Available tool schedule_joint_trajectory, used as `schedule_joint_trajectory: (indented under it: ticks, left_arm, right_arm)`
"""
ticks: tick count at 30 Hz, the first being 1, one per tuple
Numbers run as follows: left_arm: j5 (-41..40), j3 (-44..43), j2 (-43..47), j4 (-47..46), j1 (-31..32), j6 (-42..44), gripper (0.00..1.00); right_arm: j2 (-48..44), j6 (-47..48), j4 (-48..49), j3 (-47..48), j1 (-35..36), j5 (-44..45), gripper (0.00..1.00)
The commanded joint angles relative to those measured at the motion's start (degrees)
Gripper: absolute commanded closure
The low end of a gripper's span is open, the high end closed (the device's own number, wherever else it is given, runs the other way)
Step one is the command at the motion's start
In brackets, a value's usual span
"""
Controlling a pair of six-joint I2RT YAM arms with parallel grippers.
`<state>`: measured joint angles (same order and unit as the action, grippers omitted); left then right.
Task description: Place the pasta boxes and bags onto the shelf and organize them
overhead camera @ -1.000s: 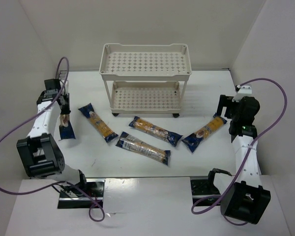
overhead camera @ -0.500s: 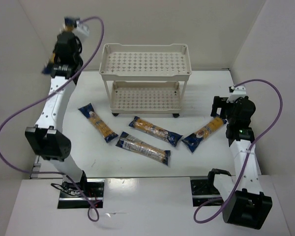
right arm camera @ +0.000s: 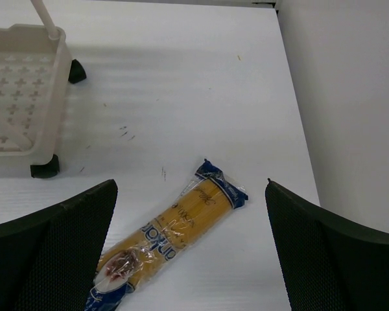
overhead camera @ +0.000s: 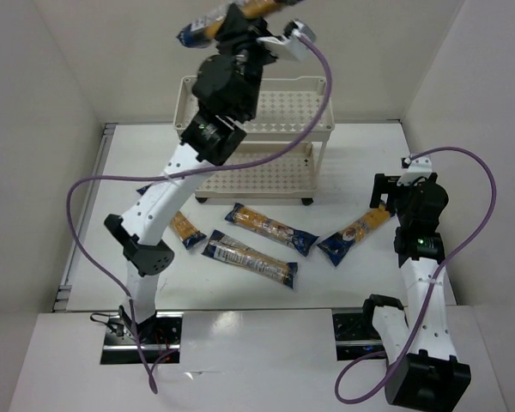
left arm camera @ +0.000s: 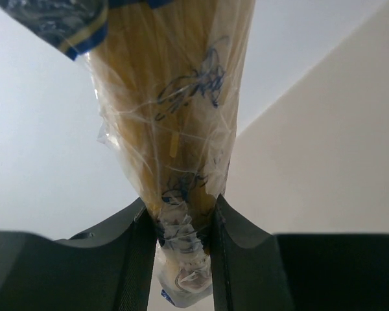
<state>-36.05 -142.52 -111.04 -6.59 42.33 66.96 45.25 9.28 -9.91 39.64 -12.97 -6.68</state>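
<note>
One crinkled clear packet (left arm camera: 175, 116) in left gripper (left arm camera: 183, 223), perforated cream shelf (overhead camera: 292, 107)

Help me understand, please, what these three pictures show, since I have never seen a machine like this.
These are two robot arms bolted at the near edge of a white table, each ending in a two-finger claw. The wide picture comes from a fixed camera above and behind them. The other two pictures come from a small camera on each wrist, looking out past its own claw. The left claw is shut on a spaghetti packet, held high over a cream two-tier cart. The right claw is open, hanging above the rightmost packet. Three more packets lie on the table in front of the cart.
</note>
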Motion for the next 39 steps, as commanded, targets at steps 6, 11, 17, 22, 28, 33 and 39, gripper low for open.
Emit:
schedule_joint_trajectory:
  ticks: [6,11,17,22,28,33,39]
  left_arm:
    - [-2.44,-1.81,-3.74,-4.22,-0.31,7.22,1.0]
    - [-4.46,1.36,-3.21,-0.54,0.21,5.9,1.0]
    - [-6.31,5.85,-1.98,2.53,0.21,3.62,0.86]
    - [-6.93,8.57,-1.46,4.74,0.21,2.39,0.37]
    - [-6.93,8.4,-0.93,5.36,0.21,0.98,0.0]
    - [-6.93,7.35,0.92,5.36,0.21,-0.25,0.0]
    - [-4.9,13.05,2.15,7.64,0.21,-1.29,0.0]
  right_arm:
    - [-4.55,1.53,-0.72,-1.84,0.23,-0.62,0.0]
    - [-5.62,1.0,-1.25,-2.9,0.23,-1.14,0.0]
    - [-6.14,1.0,-1.25,-2.9,0.23,-1.14,0.0]
    - [-6.14,1.0,-0.72,-2.9,0.23,-1.67,0.0]
    - [-6.14,-0.92,-0.72,-2.9,0.23,-0.27,0.0]
    - [-3.6,-11.89,-2.82,0.43,0.23,2.99,0.0]
    - [-0.17,-19.65,-3.8,1.58,0.23,0.17,0.0]
